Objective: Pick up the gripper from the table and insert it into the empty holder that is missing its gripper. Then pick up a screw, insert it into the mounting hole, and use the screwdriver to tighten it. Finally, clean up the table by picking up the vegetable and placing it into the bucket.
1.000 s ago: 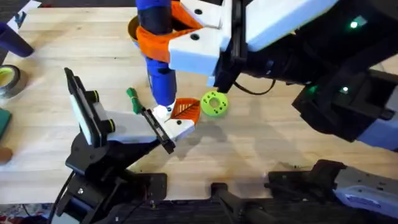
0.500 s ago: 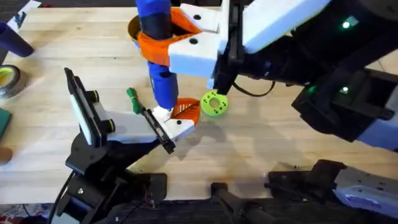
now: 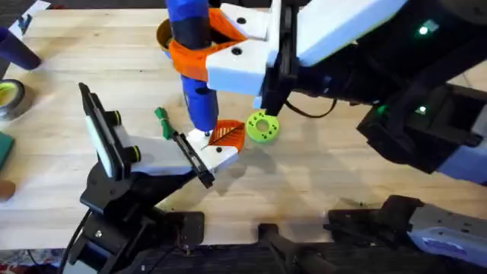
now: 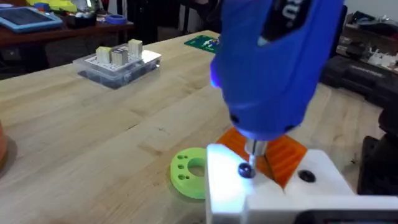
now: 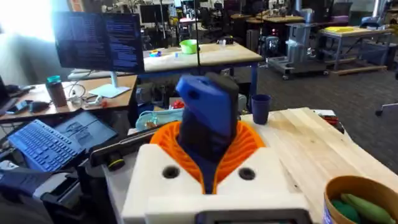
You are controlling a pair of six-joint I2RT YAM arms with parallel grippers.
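Observation:
My right gripper (image 3: 199, 57) reaches in from the right, shut on the blue screwdriver (image 3: 194, 68), which it holds upright. In the right wrist view the screwdriver (image 5: 208, 118) sits between the orange pads (image 5: 249, 146). The screwdriver's tip (image 4: 254, 146) rests on a dark screw (image 4: 245, 169) in the gripper's white block (image 4: 224, 186). The block's orange ribbed finger (image 3: 227, 134) points away from the holder (image 3: 196, 161), the black bracket at the tip of the white link where the block is seated. The left wrist camera looks onto this spot from close by. The tan bucket (image 5: 357, 186) holds green vegetable pieces (image 5: 354, 208).
A green round disc (image 3: 262, 127) lies just right of the orange finger. A small green piece (image 3: 162, 120) lies left of the screwdriver tip. A tape roll (image 3: 9, 97) sits at the left edge of the table (image 3: 319, 167). A clear parts box (image 4: 118, 62) stands farther off.
My right gripper shifted very slightly at the start, then held still. The screwdriver tip has stayed on the screw throughout.

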